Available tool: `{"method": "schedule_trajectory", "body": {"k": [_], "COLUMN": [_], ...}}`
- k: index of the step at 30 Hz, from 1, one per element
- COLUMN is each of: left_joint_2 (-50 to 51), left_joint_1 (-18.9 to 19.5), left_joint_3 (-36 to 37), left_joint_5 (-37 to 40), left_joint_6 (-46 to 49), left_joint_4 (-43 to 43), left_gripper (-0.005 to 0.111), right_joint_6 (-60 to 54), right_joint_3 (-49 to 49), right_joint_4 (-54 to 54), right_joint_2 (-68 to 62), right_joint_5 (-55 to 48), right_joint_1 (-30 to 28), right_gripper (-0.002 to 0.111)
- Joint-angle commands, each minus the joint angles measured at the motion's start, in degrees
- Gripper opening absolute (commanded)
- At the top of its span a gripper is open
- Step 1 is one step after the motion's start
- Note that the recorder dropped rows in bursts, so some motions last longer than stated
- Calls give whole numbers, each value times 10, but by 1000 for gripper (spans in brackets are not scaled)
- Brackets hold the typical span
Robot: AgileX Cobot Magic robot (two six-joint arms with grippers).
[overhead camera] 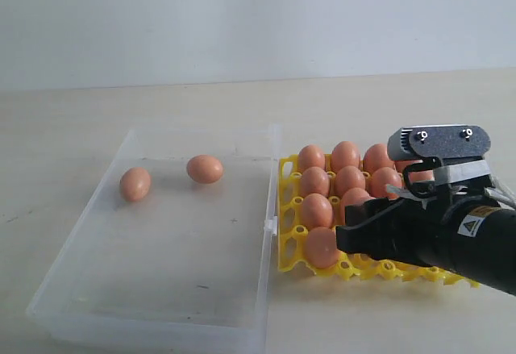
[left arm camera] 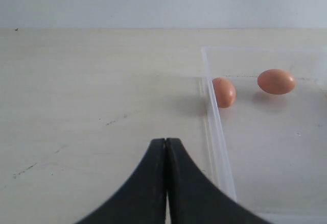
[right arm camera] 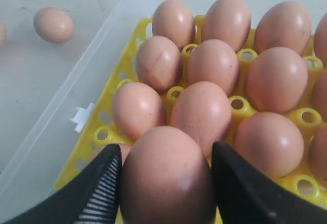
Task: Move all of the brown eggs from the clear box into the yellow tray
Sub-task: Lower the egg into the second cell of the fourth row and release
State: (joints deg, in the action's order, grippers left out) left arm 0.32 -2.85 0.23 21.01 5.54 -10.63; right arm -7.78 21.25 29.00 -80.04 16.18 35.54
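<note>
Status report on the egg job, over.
Left gripper shut beside box. Right gripper shut on egg at tray. Two eggs left in box. Path clear.

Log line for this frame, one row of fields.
right gripper: shut on held egg at yellow tray | left gripper: shut, outside clear box | remaining: two brown eggs in box

Warning-triangle sticker (overhead camera: 467,226) on right arm (overhead camera: 484,249); wording illegible.

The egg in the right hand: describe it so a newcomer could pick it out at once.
Find the yellow tray, packed with brown eggs, beside the clear box. The right hand reaches over it, and this egg sits clamped between its two black fingers; the other eggs stand free.
</note>
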Motion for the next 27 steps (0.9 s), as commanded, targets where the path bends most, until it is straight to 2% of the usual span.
{"method": "schedule_trajectory", "body": {"k": [1,12,17,27], "left_joint_2": [-3,-3,-3,-3], "left_joint_1": [1,1,1,1], "left_joint_3": [-2,-2,-2,-2], "left_joint_5": [-2,-2,-2,-2], "left_joint_6": [1,1,1,1], "left_joint_4": [-1,-1,-1,-1], "left_gripper": [0,0,0,0], "right_joint_6": [3,23,59,61], "right_joint_3": [5,6,22,36], "right_joint_4": [-9,-9,-26,-39], "right_joint_2": [-20,-55,-77,-110], "right_joint_5": [21,85,59,63], "right_joint_1": [-4,-4,-4,-4], "right_gripper": [0,0,0,0]}}
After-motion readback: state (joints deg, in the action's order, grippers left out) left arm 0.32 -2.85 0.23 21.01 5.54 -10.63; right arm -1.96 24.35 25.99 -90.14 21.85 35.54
